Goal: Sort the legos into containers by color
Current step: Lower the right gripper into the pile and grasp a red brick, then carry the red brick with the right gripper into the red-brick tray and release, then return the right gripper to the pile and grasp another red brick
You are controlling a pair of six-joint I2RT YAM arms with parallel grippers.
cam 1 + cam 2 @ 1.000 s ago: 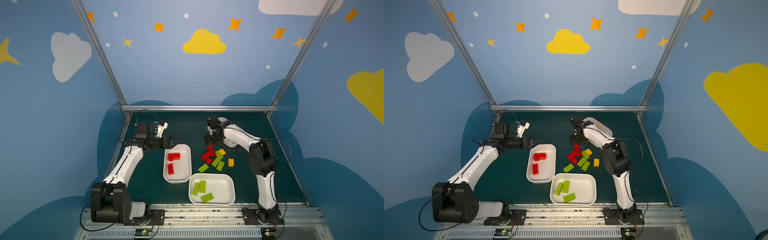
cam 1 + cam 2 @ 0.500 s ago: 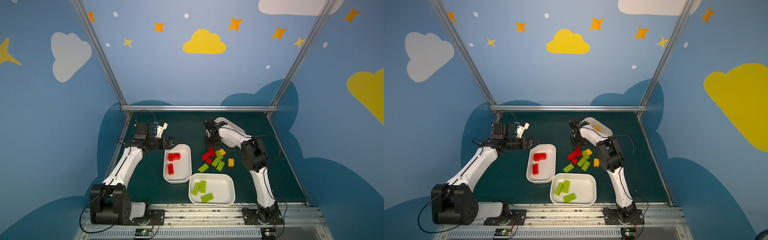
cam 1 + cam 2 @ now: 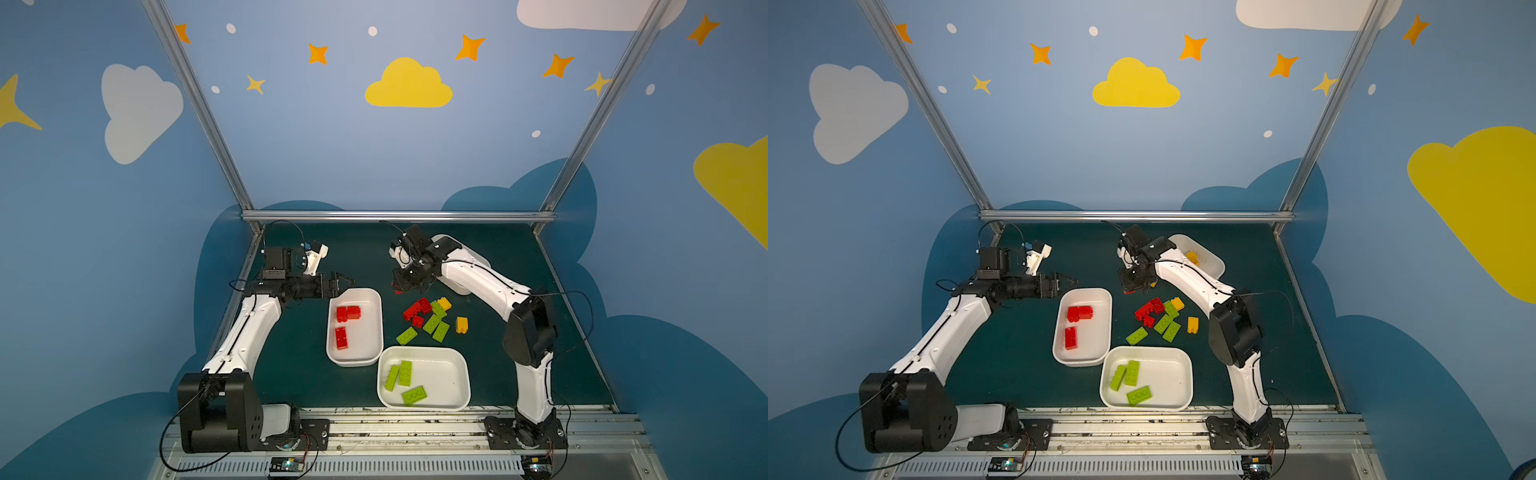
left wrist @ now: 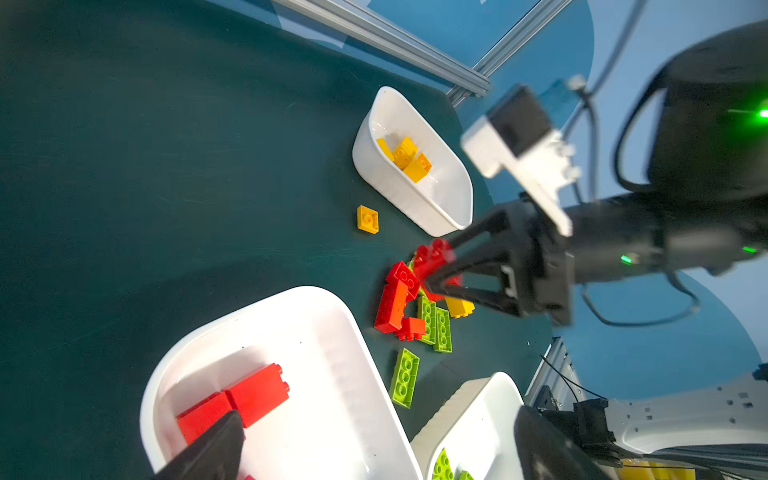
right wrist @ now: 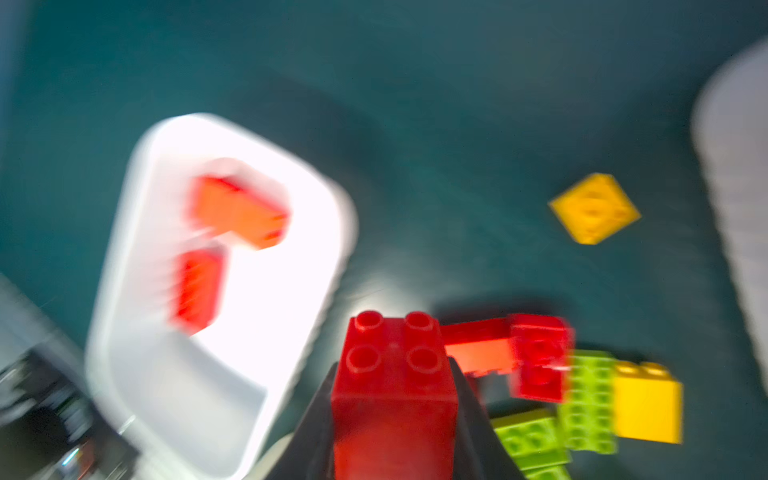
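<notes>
Right wrist view: right gripper [image 4: 434,276] clamped on red brick [image 5: 392,361] — best carry clear of pile [image 3: 428,316], release low over red tub [image 3: 365,345]. Left gripper [image 3: 348,281] wide open, empty.

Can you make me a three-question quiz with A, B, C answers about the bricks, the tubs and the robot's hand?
1. Where is the tub holding green bricks? A nearest the front; B farthest back; C far left.
2. How many green bricks lie in it? A one; B three; C six.
3. What is the right gripper doing? A open, empty; B shut on nothing; C shut on a red brick.
Answers: 1 A, both top views show it nearest. 2 B, three lie inside. 3 C, the right wrist view shows it clamped.
</notes>
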